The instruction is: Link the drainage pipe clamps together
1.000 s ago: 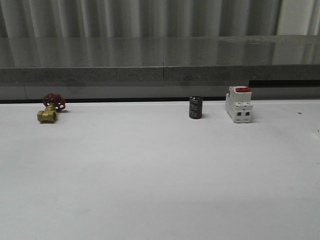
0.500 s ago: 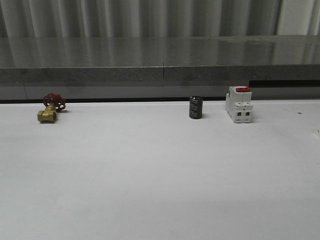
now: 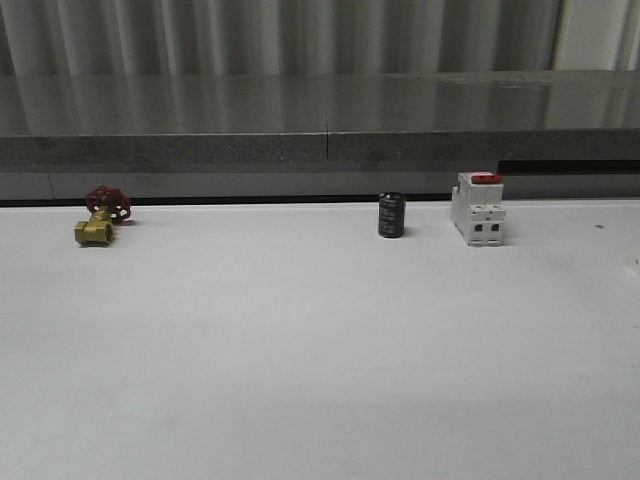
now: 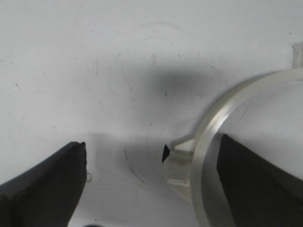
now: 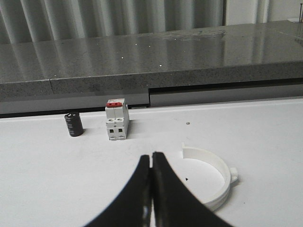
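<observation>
Your left gripper is spread wide and empty, fingers straddling the lugged rim of one clamp half on the white table; your right gripper is pinched fully closed on nothing, held well above the table, away from the other clamp half, lying flat, near the white block with red top. Looks like the opening pick-up step, nothing joined yet; next you need to close left on that rim, then open right and take its half.
</observation>
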Robot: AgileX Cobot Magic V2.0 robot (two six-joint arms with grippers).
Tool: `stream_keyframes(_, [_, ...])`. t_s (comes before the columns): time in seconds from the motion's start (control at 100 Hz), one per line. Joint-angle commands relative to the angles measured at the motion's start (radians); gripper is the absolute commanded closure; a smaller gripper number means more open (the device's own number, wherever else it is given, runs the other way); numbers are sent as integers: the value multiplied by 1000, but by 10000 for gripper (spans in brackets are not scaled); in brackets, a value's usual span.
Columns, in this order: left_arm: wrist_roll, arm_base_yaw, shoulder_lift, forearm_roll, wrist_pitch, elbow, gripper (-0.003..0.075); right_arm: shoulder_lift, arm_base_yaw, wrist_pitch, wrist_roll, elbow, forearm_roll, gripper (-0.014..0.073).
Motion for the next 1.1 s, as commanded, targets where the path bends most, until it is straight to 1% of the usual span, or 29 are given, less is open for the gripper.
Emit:
stream_keyframes(0.0, [-2, -3, -42, 5, -43, -26, 174, -20, -5, -88, 1, -17, -8, 661])
stream_keyframes(0.5, [-2, -3, -10, -5, -33, -26, 181, -20, -5, -88, 1, -17, -8, 661])
stream_keyframes(0.55, [-2, -3, -10, -5, -33, -26, 215, -20, -5, -88, 1, -17, -8, 661])
stream_keyframes(0.62, [-2, -3, -10, -7, -33, -26, 314, -20, -5, -88, 1, -17, -8, 661])
stream_keyframes(0.67, [-2, -3, -10, -12, -33, -26, 419, -20, -5, -88, 1, -17, -8, 661])
stream_keyframes(0.69, [-2, -3, -10, -12, -33, -26, 447, -20, -5, -88, 1, -17, -8, 661])
stream_keyframes(0.74, [-2, -3, -10, -12, -33, -26, 561, -20, -5, -88, 1, -17, -8, 661])
stream_keyframes(0.76, [-2, -3, -10, -14, -33, -26, 587, -20, -5, -88, 1, -17, -8, 661])
stream_keyframes(0.79, [-2, -3, -10, -18, -33, -26, 650, -20, -5, -88, 1, -17, -8, 661])
stream_keyframes(0.85, [-2, -3, -10, -27, -28, -26, 735, -20, -5, -88, 1, -17, -8, 661])
stream_keyframes(1.02, [-2, -8, -34, -95, 8, -26, 741, -20, -5, -88, 1, -17, -8, 661])
stream_keyframes(1.09, [-2, -24, -60, -97, 21, -26, 741, -20, -5, -88, 1, -17, -8, 661])
